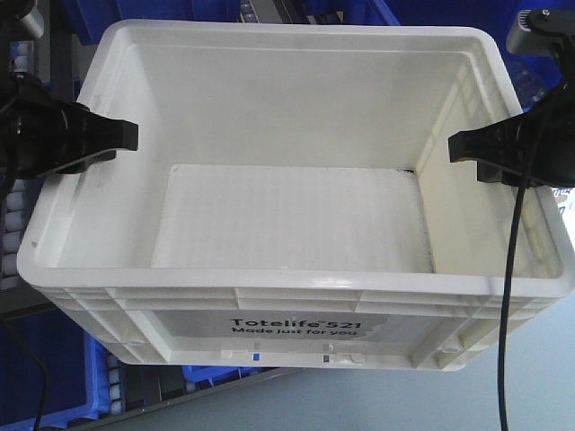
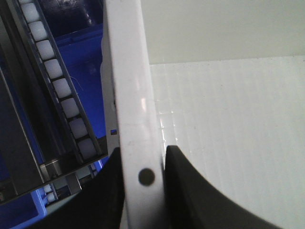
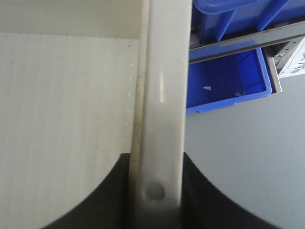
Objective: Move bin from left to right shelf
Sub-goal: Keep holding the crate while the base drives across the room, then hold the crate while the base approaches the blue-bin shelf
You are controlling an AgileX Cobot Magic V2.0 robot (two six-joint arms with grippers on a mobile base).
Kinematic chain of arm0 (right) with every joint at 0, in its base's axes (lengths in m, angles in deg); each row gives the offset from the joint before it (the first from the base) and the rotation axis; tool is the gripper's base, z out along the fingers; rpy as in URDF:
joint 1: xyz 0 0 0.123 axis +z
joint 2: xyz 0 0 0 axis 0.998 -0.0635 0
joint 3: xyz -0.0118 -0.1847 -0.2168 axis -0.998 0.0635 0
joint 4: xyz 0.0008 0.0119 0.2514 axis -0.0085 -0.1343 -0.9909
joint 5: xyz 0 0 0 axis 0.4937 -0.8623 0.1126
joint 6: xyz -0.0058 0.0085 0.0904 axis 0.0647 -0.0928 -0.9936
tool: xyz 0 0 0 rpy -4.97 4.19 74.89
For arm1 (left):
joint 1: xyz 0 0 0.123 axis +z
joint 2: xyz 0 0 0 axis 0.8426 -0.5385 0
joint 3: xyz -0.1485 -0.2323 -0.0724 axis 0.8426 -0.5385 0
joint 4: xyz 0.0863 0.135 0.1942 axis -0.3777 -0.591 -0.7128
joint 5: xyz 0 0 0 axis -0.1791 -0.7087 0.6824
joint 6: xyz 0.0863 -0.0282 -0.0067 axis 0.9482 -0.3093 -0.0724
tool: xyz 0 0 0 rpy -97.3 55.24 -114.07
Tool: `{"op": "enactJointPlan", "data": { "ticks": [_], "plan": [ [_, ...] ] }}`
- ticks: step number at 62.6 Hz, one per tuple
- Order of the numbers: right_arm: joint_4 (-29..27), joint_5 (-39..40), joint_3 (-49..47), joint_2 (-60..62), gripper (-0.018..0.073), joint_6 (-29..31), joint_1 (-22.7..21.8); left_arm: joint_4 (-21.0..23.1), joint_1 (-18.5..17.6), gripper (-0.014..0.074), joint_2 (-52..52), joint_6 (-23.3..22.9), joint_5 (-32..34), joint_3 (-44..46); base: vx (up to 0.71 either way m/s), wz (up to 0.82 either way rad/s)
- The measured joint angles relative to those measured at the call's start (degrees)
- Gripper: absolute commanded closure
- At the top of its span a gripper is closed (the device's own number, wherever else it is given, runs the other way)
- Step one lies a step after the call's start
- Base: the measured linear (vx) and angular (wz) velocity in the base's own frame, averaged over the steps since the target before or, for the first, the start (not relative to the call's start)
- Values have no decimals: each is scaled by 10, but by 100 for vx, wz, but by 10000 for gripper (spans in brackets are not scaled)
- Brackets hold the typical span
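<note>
Left gripper (image 2: 143, 160) is clamped on the left rim of the bin (image 1: 296, 99), with one finger outside the wall and one inside. Right gripper (image 3: 155, 164) is clamped the same way on the right rim. In the front view we hold the bin between both arms, open side up and empty, with its printed face toward the camera. Grey floor (image 3: 248, 167) shows past the right rim, and a blue bin (image 3: 224, 81) sits on racking beyond it. From this we judge the bin to be clear of the left shelf, so grasp and lift are done. Remaining steps: carry to the right shelf, set down, release both grippers. We cannot identify the right shelf in these views, nor tell how much travel is left.
</note>
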State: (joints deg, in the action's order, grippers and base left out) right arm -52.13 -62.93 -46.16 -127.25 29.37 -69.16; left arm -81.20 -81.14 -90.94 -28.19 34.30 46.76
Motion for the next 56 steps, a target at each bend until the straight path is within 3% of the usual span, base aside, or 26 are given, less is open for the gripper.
{"op": "enactJointPlan", "data": {
  "ticks": [56],
  "plan": [
    [0, 0, 0, 0, 564, 0, 0, 0, 0, 603, 0, 0, 0, 0, 5, 8]
  ]
}}
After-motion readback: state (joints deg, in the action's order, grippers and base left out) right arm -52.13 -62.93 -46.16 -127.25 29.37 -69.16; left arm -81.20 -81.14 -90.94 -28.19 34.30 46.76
